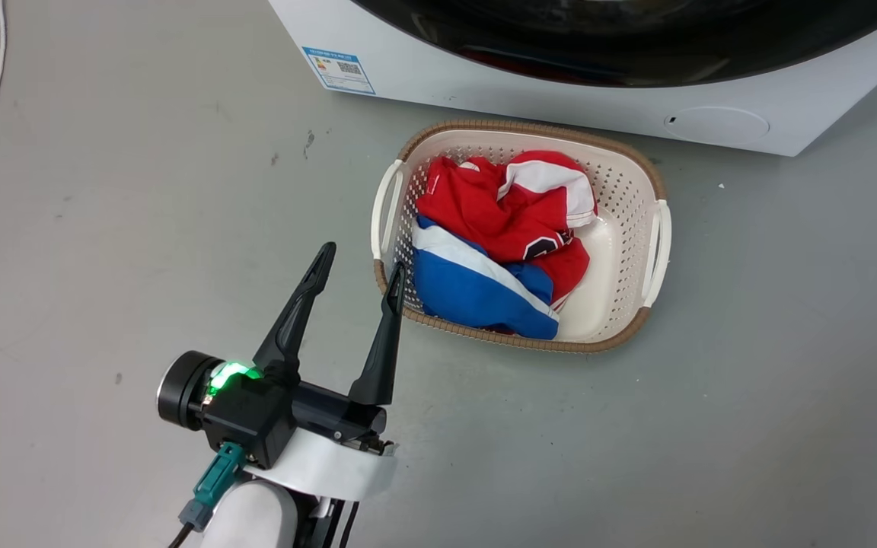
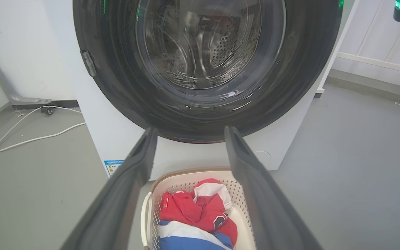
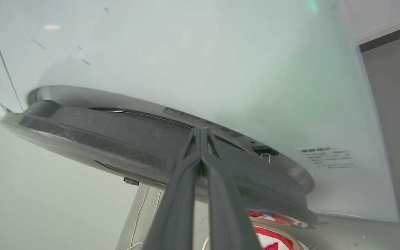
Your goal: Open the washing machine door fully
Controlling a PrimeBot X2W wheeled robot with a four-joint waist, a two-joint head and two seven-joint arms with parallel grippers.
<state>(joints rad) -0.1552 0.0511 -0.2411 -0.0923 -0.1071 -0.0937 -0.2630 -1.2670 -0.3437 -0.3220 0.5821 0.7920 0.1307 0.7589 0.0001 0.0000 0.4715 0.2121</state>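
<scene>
**One gripper at the door's rim, a wide swing yet to make**

The big white box-shaped washing machine [image 1: 530,91] stands on the grey floor [image 1: 103,228], its large round glossy black door with a clear glass bowl [image 2: 116,80] covering most of its front. Edge-on from the right wrist, the door stands slightly off the white front: unlatched, I judge, but far from fully open. Just before the machine sits a white perforated plastic laundry basket with a brown woven rim [image 1: 518,131], holding crumpled red, white and blue clothes [image 1: 484,221].

The right gripper [image 3: 201,133] has its two dark fingers pressed together, nothing visible between them, tips at the door's rim; whether they reach behind it I cannot tell. The left gripper [image 1: 362,260] hangs beside the basket, fingers spread, holding nothing.

To do this well, the closed fingers should hook behind the rim and draw it along the hinge's arc, not straight outward, the wrist turning with the door and the arm passing above the basket.

The right wrist view gives the gap and a small metal latch hook [image 3: 265,154]. The left wrist view gives the door's face, the perforated steel drum [image 2: 221,52] through the glass and a small grey tab [image 2: 89,62] on the rim; the gap cannot be judged there.
</scene>
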